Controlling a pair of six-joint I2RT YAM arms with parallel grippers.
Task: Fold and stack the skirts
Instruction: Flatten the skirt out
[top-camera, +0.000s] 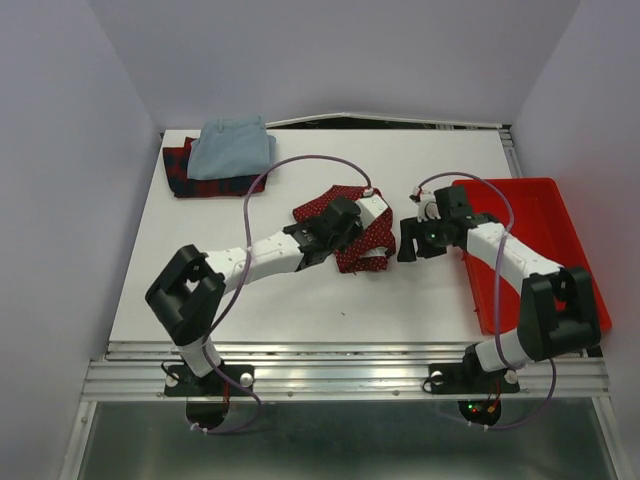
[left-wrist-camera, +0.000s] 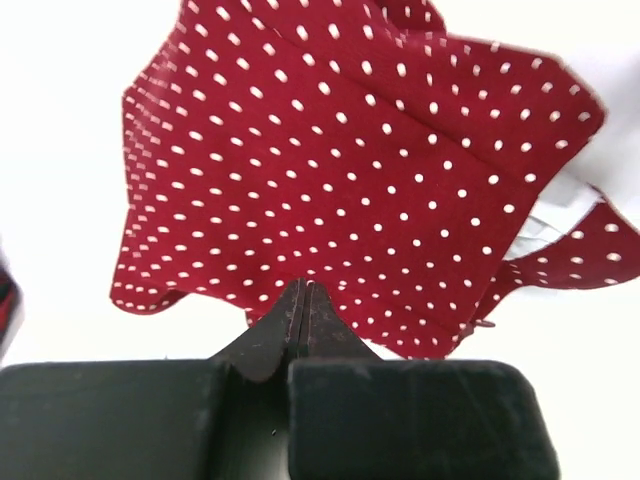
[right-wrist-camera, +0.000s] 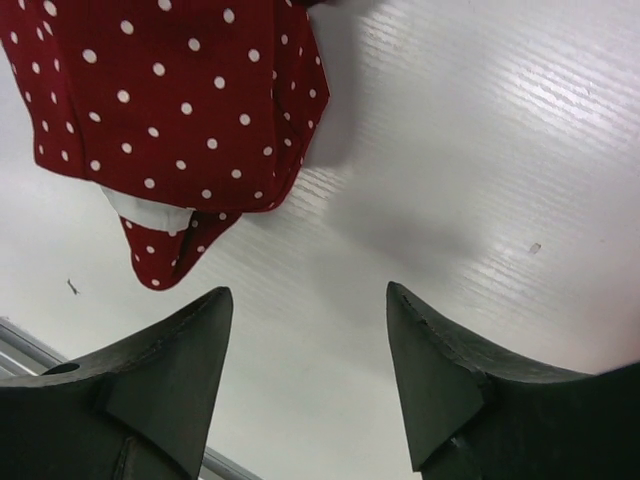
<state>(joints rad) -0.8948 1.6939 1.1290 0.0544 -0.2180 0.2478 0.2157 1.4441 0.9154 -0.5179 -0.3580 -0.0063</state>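
Note:
The dark red skirt with white dots (top-camera: 362, 250) lies bunched at the table's middle and fills the left wrist view (left-wrist-camera: 340, 170). My left gripper (top-camera: 340, 228) is over it, and its fingertips (left-wrist-camera: 303, 287) are shut on nothing. My right gripper (top-camera: 410, 245) is open and empty just right of the skirt, with bare table between its fingers (right-wrist-camera: 308, 290). The skirt's corner shows in the right wrist view (right-wrist-camera: 170, 110). The pale blue skirt (top-camera: 232, 148) lies folded on the plaid skirt (top-camera: 190, 178) at the far left corner.
A bright red plastic tray (top-camera: 535, 235) stands at the table's right side under my right arm. A metal rail (top-camera: 340, 365) runs along the near edge. Grey walls close in the back and sides.

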